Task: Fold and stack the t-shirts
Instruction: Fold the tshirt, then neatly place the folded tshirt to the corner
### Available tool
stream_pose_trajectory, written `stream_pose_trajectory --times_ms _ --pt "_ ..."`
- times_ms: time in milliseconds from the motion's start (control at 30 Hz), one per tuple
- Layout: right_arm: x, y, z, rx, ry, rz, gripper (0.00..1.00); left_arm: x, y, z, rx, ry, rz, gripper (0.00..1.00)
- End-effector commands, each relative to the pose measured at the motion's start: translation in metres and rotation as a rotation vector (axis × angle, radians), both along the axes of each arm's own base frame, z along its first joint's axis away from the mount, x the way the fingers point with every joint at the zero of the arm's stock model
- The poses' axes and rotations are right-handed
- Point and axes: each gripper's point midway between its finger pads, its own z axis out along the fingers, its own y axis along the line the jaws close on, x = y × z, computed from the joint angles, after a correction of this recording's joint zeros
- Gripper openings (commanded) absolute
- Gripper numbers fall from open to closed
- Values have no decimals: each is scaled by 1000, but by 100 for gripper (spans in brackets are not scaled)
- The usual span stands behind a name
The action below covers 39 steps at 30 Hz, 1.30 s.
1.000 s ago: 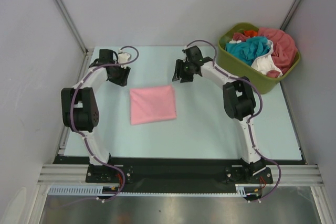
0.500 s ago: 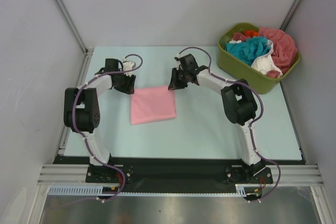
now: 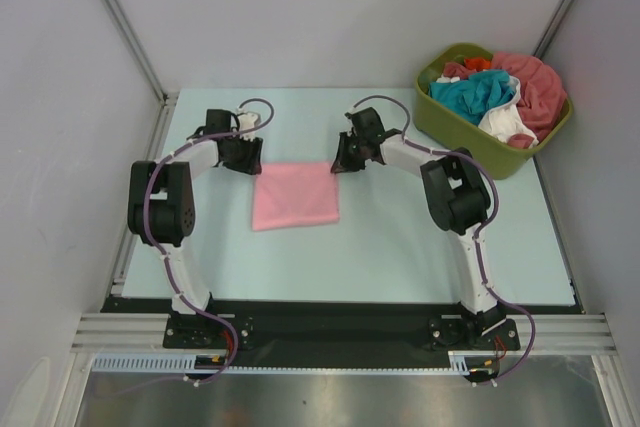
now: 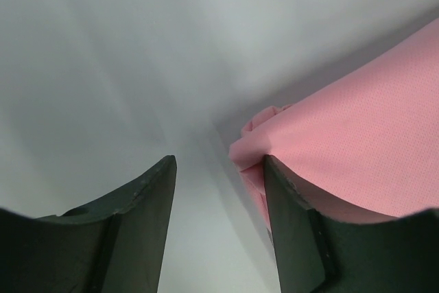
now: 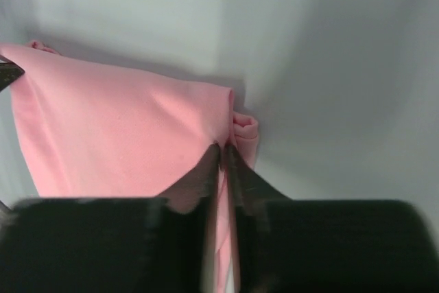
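Note:
A light pink t-shirt (image 3: pixel 295 195), folded into a rectangle, lies flat on the table between the arms. My left gripper (image 3: pixel 246 155) is at its far left corner. In the left wrist view this gripper (image 4: pixel 219 164) is open with bare table between its fingers, and the shirt's corner (image 4: pixel 357 142) lies against the right finger. My right gripper (image 3: pixel 342 161) is at the far right corner. In the right wrist view it (image 5: pixel 223 146) is shut on the pink shirt's edge (image 5: pixel 123 128). More t-shirts (image 3: pixel 495 92) in teal, white, coral-red and orange are piled in the tub.
The olive-green plastic tub (image 3: pixel 455 122) stands at the back right corner of the table, just right of the right arm. Grey walls close in the back and both sides. The black base rail (image 3: pixel 330 322) runs along the near edge.
Both grippers moved inward and down onto the pink shirt's far corners. The right one now pinches the right corner. The shirt shifted slightly to the right.

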Motion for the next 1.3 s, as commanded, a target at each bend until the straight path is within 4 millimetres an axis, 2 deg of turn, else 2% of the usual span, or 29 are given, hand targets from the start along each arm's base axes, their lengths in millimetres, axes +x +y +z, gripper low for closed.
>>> stream_pose_trajectory --times_ms 0,67,100,133,200,233,267,333,400,433,467,567,700,767,867,1033,1133,1167,1200,1267 --pt "12 1 9 32 -34 -8 17 18 -9 28 -51 -69 15 60" --pt "16 0 17 18 -49 -13 25 17 -9 33 -66 -63 31 60" --pt "20 -4 28 12 -73 -31 33 16 -8 42 -69 -77 43 61" --pt "20 -6 34 11 -83 -39 37 15 -7 45 -76 -76 68 61" --pt "19 -16 39 -13 -91 -65 44 10 -1 50 -74 -75 123 62" --pt "17 -17 51 -11 -113 -68 47 7 0 51 -92 -64 158 62" --pt "11 -21 48 -23 -107 -75 51 2 0 48 -99 -49 177 62" --pt "5 -19 59 -1 -125 -64 52 -3 -4 53 -148 -44 222 64" --pt "-7 -20 52 -3 -94 -57 54 -18 -11 43 -199 10 260 67" --pt "-10 -18 58 5 -99 -55 54 -26 -12 35 -204 50 275 67" --pt "-18 -21 52 0 -80 -54 54 -36 -14 26 -207 92 292 67" --pt "-21 -25 61 13 -103 -67 54 -53 -12 6 -207 182 362 67" --pt "-25 -33 63 -11 -112 -65 54 -64 -14 -9 -212 223 397 65" --pt "-27 -35 65 -17 -117 -63 54 -67 -22 -16 -229 247 374 63" --pt "-27 -42 66 -33 -118 -74 54 -69 -38 -21 -290 274 348 53" --pt "-26 -50 76 -43 -145 -94 54 -69 -50 -24 -339 290 320 40" --pt "-26 -58 76 -53 -147 -108 54 -64 -52 -21 -347 285 305 24" --pt "-27 -59 76 -61 -147 -110 54 -58 -52 -16 -347 266 296 13" --pt "-26 -62 77 -64 -147 -117 54 -56 -52 -13 -345 255 283 7" --pt "-26 -66 80 -70 -156 -125 54 -50 -51 -6 -347 242 264 0"
